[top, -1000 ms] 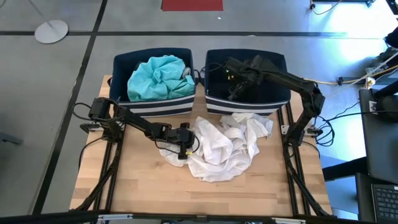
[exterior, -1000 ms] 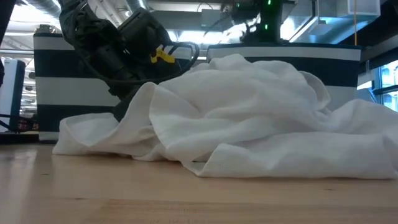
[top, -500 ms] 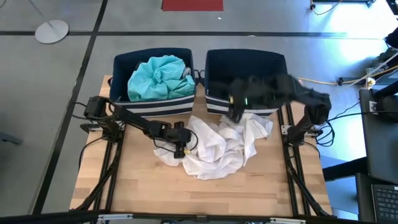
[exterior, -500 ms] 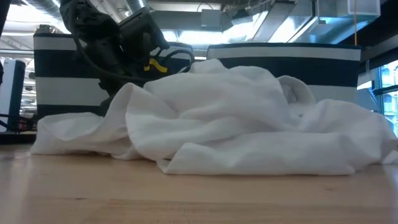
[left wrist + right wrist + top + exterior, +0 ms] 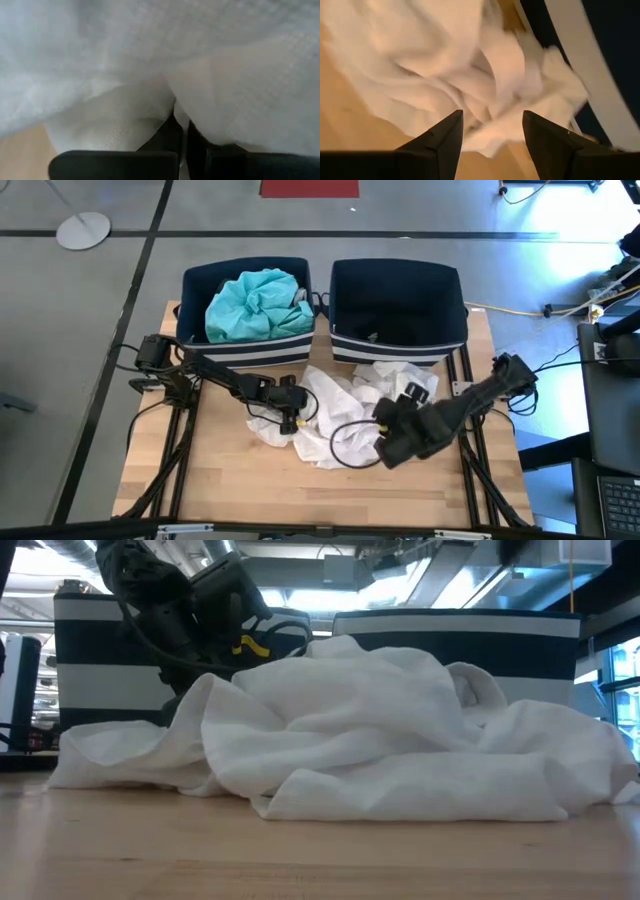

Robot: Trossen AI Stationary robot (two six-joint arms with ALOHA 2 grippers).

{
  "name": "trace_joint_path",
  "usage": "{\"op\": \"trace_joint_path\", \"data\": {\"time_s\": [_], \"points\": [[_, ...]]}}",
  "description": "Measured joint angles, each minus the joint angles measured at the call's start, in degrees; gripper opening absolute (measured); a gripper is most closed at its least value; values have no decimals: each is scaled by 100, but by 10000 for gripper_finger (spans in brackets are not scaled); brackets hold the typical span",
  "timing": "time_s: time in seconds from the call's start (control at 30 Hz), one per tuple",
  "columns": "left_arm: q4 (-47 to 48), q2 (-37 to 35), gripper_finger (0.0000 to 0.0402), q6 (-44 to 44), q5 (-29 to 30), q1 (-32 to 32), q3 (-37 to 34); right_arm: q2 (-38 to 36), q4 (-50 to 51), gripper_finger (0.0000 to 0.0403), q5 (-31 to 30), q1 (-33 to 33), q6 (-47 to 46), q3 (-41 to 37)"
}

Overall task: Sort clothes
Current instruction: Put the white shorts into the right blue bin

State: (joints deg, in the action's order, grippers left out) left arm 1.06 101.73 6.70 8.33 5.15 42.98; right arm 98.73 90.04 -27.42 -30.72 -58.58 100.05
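A crumpled white garment (image 5: 350, 415) lies in a heap on the wooden table, in front of two navy bins. My left gripper (image 5: 293, 422) is shut on the heap's left side. In the low view its dark wrist (image 5: 200, 610) shows behind the cloth (image 5: 380, 730), with the fingertips hidden. My right gripper (image 5: 388, 450) hovers open above the heap's near right part. In its wrist view the fingers (image 5: 445, 137) stand apart over the cloth (image 5: 445, 65) and touch nothing. A teal garment (image 5: 255, 302) fills the left bin (image 5: 245, 352). My left gripper pinches a fold of the white garment (image 5: 172, 107) between its two fingers (image 5: 167, 140), at the heap's left side. It comes slanting down from the table's left. One layer or several, I cannot tell. The garment rests slack on the table.
The right bin (image 5: 398, 352) stands at the back right, its inside dark. Bare wood lies along the near edge (image 5: 320, 490) and at the table's left (image 5: 215, 440). Cables (image 5: 345, 445) hang from my right arm over the cloth.
My right gripper has swung out of the right bin toward the table's near edge and now hangs over the white garment's near right part. The garment's left part has slid a little toward the table's left with my left gripper, which has tipped further down.
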Motion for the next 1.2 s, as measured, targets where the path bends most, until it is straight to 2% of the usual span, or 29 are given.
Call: {"op": "trace_joint_path", "data": {"time_s": [0.13,0.27,0.47,0.7,0.93,1.07,1.2], "points": [[-8,0,4,-2,-8,0,-2,-245,-9,205,1,-120,-688,-1160],[-28,0,4,-126,-12,0,-7,-933,-162,205,6,-118,-1419,-2403],[-194,18,4,-336,-41,0,-18,-2313,-1277,205,-124,-114,-2290,-4207],[-282,26,4,-412,-41,0,-26,-3342,-2540,205,-854,-114,-2971,-5751],[-284,26,4,-412,-38,0,-26,-3456,-4643,205,-1029,-106,-2663,-6641],[-289,28,4,-411,-34,0,-26,-3260,-4894,205,-1054,44,-2645,-6979],[-321,30,4,-393,-25,0,-30,-3074,-5470,204,-1161,52,-2207,-7222]]}}
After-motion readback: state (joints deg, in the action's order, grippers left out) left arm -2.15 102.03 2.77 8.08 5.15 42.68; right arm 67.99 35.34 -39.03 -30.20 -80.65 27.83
